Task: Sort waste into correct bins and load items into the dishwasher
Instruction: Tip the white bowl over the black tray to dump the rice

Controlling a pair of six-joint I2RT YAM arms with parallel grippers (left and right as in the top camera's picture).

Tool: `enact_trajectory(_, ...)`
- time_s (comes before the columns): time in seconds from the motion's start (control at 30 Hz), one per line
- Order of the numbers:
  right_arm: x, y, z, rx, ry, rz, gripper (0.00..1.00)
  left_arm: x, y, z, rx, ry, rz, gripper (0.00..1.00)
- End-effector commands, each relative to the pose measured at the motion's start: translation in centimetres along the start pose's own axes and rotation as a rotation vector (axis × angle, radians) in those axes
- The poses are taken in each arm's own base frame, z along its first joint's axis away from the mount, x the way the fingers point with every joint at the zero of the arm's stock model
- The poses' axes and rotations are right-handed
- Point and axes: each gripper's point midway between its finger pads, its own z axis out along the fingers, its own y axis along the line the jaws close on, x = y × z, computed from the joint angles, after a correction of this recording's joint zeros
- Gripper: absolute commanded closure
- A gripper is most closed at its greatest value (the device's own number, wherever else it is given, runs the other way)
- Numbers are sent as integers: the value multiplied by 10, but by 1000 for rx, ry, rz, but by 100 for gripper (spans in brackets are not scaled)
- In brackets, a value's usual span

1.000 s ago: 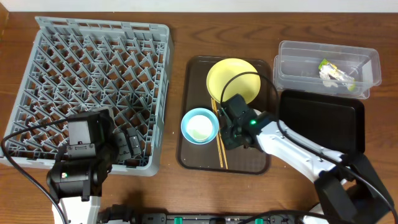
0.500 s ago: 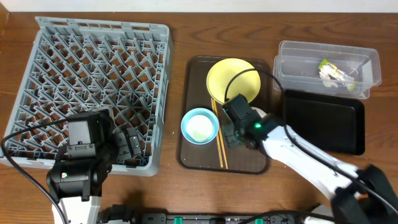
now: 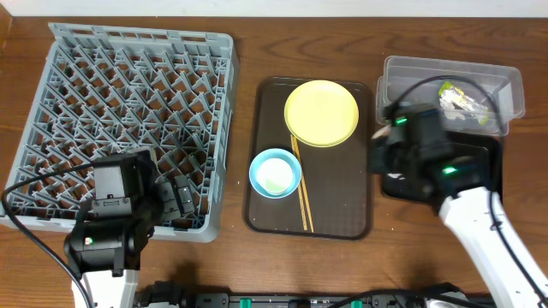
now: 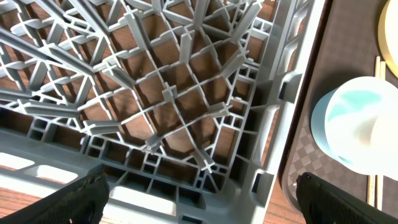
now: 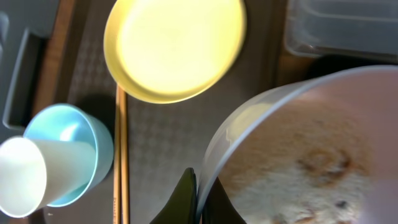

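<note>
My right gripper (image 5: 202, 200) is shut on the rim of the white bowl (image 5: 261, 112), which holds rice-like crumbs (image 5: 311, 168). In the overhead view it (image 3: 392, 156) hangs over the left edge of the black tray (image 3: 475, 175), and the arm hides the bowl. The yellow plate (image 3: 321, 113), light blue bowl (image 3: 275, 173) and chopsticks (image 3: 303, 195) lie on the brown serving tray (image 3: 342, 210). The green-yellow wrapper (image 3: 458, 100) lies in the clear tub (image 3: 428, 81). My left gripper (image 4: 202, 202) is open and empty over the near right corner of the grey dish rack (image 3: 128, 111).
The dish rack fills the left half of the table. The serving tray sits between it and the two bins at the right. The clear tub stands directly behind the black tray. Bare wood shows along the front edge.
My right gripper has carried the white bowl from the serving tray rightward to the black tray's left edge. The yellow plate now shows in full. The left arm has not moved.
</note>
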Motion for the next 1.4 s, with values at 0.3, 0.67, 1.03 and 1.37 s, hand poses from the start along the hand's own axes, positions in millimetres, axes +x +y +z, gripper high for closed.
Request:
enact_trajectory(0.3, -11, -36, 2, -484, 71, 194, 99, -7, 0, -6, 1, -22, -8, 2)
enact_trajectory(0.67, -33, -72, -9, -868, -49, 391, 99, -7, 0, -6, 1, -22, -8, 2)
enact_trajectory(1.03, -42, -125, -35, -992, -193, 563, 99, -7, 0, -6, 1, -22, -8, 2)
enact_trajectory(1.37, -38, -195, -64, -930, -289, 842, 99, -7, 0, -6, 1, -22, -8, 2)
